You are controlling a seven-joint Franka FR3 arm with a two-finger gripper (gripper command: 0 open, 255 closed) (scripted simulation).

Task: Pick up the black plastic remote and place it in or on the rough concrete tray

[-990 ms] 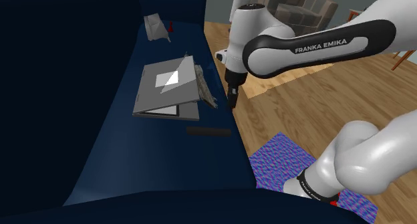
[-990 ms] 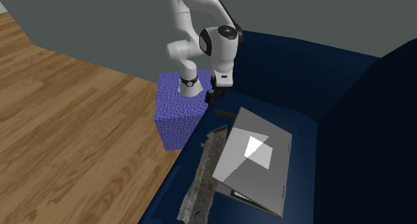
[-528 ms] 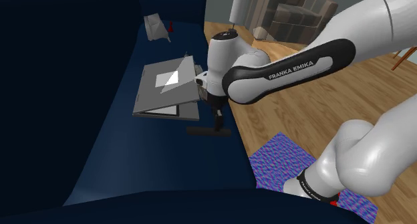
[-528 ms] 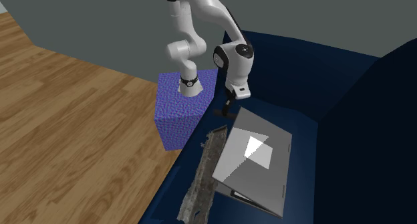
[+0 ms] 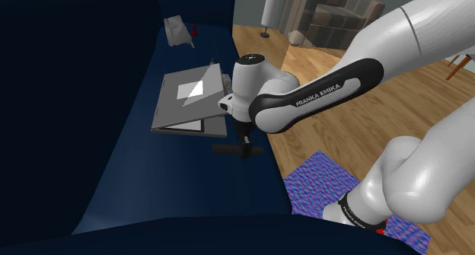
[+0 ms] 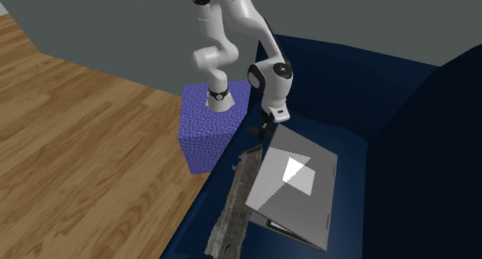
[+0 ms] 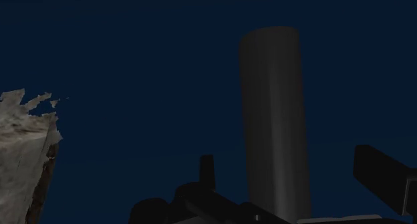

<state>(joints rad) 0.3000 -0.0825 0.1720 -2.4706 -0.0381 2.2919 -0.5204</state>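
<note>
Gripper (image 5: pixel 245 148) sits low at the front edge of the dark blue sofa seat (image 5: pixel 137 162), pointing down onto the black remote (image 7: pixel 274 116). In the wrist view we see the jaws wide: one finger (image 7: pixel 207 166) stands on either side of the remote's near end, and cushion shows between each finger and the remote, so nothing is clasped. The remote lies flat on the cushion crosswise to the seat's front edge, just beside the half-open grey laptop (image 5: pixel 190 101). The rough concrete tray (image 6: pixel 234 199) lies along the laptop's floor-side edge, apart from the remote. The stand is a blue-purple box (image 6: pixel 202 134) on the wood floor (image 6: pixel 77 141).
</note>
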